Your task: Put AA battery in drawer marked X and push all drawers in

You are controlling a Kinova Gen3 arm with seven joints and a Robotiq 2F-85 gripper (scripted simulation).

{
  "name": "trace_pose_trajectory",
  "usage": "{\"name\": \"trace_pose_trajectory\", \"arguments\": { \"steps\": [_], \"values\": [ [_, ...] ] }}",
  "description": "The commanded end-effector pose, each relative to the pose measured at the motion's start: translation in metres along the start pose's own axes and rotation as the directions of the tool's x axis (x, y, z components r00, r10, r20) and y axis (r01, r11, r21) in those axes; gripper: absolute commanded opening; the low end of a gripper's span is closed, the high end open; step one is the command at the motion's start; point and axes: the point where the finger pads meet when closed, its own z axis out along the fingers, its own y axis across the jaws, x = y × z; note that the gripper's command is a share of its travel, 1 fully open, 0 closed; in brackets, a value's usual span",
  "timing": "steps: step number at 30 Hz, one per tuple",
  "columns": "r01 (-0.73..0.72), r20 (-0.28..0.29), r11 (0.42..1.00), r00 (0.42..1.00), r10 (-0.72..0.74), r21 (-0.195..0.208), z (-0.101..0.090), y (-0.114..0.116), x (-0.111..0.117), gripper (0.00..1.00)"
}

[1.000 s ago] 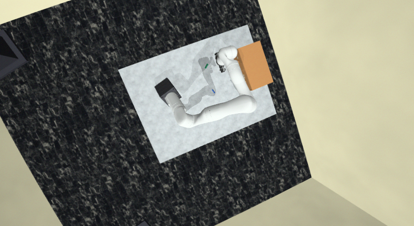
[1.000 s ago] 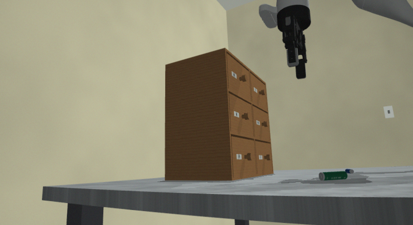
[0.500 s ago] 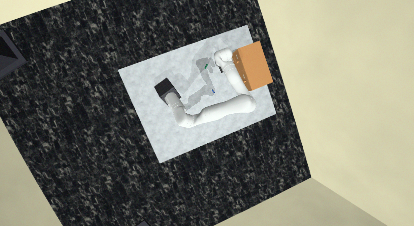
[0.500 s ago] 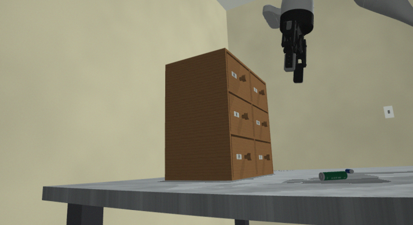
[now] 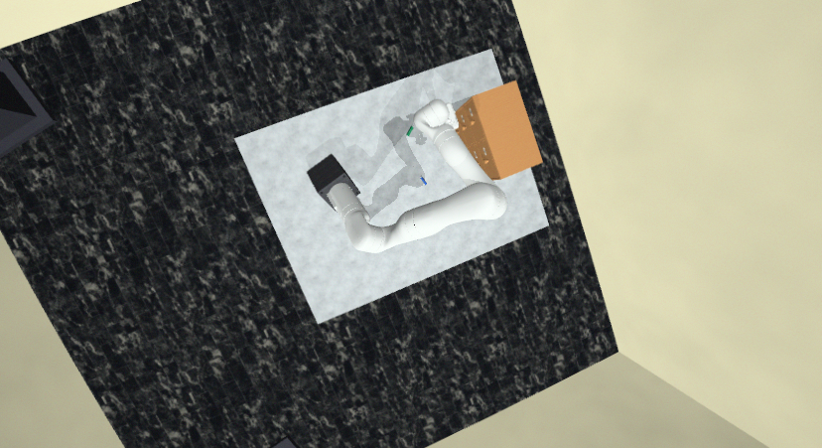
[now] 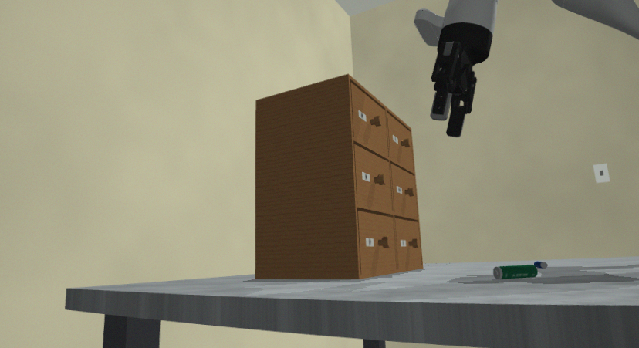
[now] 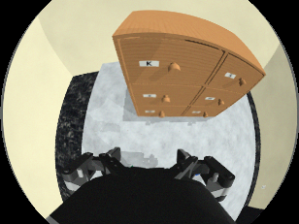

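Observation:
The small chest (image 5: 507, 131) (image 6: 305, 180) (image 7: 184, 28) has six drawers in two columns of three, all pushed in, with knobs and white labels. The top left label (image 7: 149, 63) reads K in the wrist view; the others are too small to read surely, so I cannot tell which is X. A green battery (image 5: 409, 131) (image 6: 518, 271) and a blue battery (image 5: 423, 180) (image 6: 539, 265) (image 7: 196, 175) lie on the table; the green one looks thicker. My gripper (image 6: 447, 124) (image 7: 149, 155) is open and empty, in front of the chest at about its upper drawers' height.
The pale table (image 5: 287, 215) (image 6: 178, 296) carries the chest near its right end in the top view. The arm (image 5: 428, 218) reaches over the table from its dark base (image 5: 329, 170). The batteries lie in front of the drawer fronts, some way off.

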Motion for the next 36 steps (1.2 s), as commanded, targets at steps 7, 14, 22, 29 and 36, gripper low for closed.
{"name": "trace_pose_trajectory", "arguments": {
  "steps": [7, 14, 22, 29, 36],
  "values": [
    [0.015, -0.074, 1.000, 0.997, -0.015, -0.001, 0.006, -0.001, -0.002, 1.00],
    [0.015, -0.160, 1.000, 0.987, -0.015, -0.002, 0.015, -0.001, 0.001, 1.00],
    [0.015, -0.234, 1.000, 0.972, -0.015, -0.002, 0.022, -0.001, 0.004, 1.00],
    [0.015, -0.320, 1.000, 0.947, -0.015, -0.002, 0.031, -0.001, 0.007, 1.00],
    [0.015, -0.381, 1.000, 0.924, -0.015, -0.002, 0.037, -0.001, 0.010, 1.00]
  ]
}}
